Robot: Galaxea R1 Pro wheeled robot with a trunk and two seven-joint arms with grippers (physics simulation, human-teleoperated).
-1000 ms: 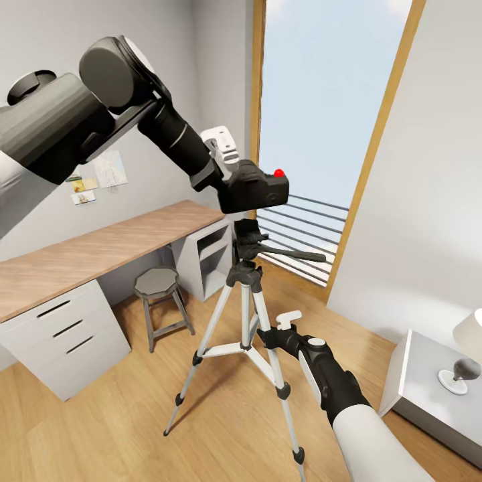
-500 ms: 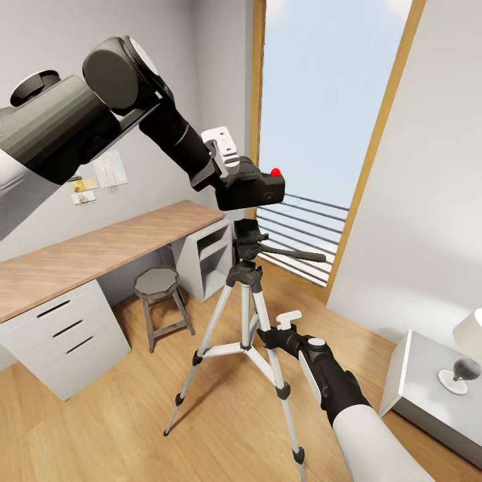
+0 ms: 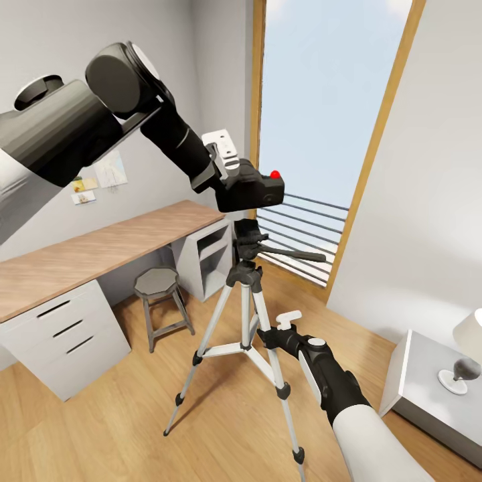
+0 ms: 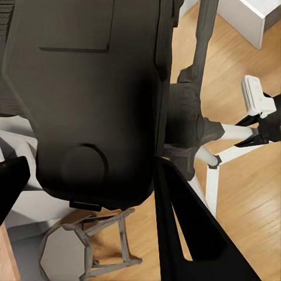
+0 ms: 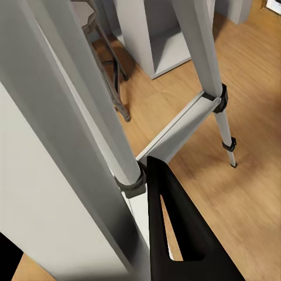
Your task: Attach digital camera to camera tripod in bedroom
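The left gripper (image 3: 235, 179) is clamped on the digital camera (image 3: 253, 191), which hangs just above the black head of the camera tripod (image 3: 246, 268) without touching it; a descent off the head's axis would likely strike the head edge and tilt the tripod. The right gripper (image 3: 268, 333) is open around one silver leg (for a steadying hold, apparently). The left wrist view shows the camera's underside (image 4: 88, 99) offset beside the head (image 4: 184, 123), a misalignment the head view conceals.
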